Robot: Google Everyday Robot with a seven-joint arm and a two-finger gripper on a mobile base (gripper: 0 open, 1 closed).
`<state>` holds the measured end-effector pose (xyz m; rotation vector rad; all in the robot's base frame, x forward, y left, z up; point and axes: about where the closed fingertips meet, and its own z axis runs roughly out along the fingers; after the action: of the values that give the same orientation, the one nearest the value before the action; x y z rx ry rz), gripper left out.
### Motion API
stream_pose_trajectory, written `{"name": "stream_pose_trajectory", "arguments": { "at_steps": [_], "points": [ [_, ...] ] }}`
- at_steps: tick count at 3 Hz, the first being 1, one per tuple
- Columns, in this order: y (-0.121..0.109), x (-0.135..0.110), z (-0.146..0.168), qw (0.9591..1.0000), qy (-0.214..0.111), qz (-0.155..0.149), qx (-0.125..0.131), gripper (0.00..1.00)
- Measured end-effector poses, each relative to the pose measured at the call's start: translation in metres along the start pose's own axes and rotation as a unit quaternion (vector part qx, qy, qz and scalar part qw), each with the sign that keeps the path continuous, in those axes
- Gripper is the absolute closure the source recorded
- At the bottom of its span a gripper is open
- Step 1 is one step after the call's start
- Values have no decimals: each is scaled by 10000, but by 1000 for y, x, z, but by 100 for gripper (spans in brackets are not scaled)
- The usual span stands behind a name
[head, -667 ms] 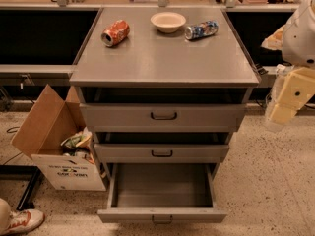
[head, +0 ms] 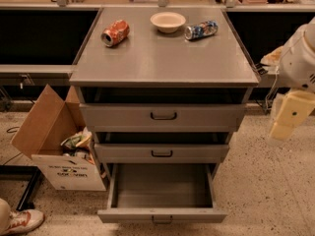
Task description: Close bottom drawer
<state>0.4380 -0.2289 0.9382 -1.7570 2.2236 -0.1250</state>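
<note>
The bottom drawer (head: 162, 214) of the grey metal cabinet (head: 162, 58) is pulled far out. Its plain grey tray is empty, and its small dark loop handle (head: 162, 220) sits at the lower edge of the view. The middle drawer (head: 161, 153) and the taller top drawer (head: 163, 116) above it are each slightly ajar. My gripper (head: 289, 116), cream-coloured under the white arm (head: 300, 58), hangs to the right of the cabinet at about the height of the top drawer. It is well clear of the bottom drawer and touches nothing.
On the cabinet top lie an orange can (head: 115, 33) on its side, a cream bowl (head: 168, 21) and a blue can (head: 201, 30) on its side. An open cardboard box (head: 59, 146) of rubbish stands left of the cabinet. A shoe (head: 22, 221) shows at the bottom left.
The gripper has dropped a little lower beside the cabinet. The drawers and the objects on top have not moved.
</note>
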Motion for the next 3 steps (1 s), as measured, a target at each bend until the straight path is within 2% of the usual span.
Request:
{"name": "stream_pose_trajectory", "arguments": {
  "at_steps": [1,2,3],
  "points": [
    [19,15,53,9992,9,-338,-199,0],
    [46,36,121,9960,5,-674,-584,0],
    [76,55,189,9897,89,-820,-1168,0]
  ]
}}
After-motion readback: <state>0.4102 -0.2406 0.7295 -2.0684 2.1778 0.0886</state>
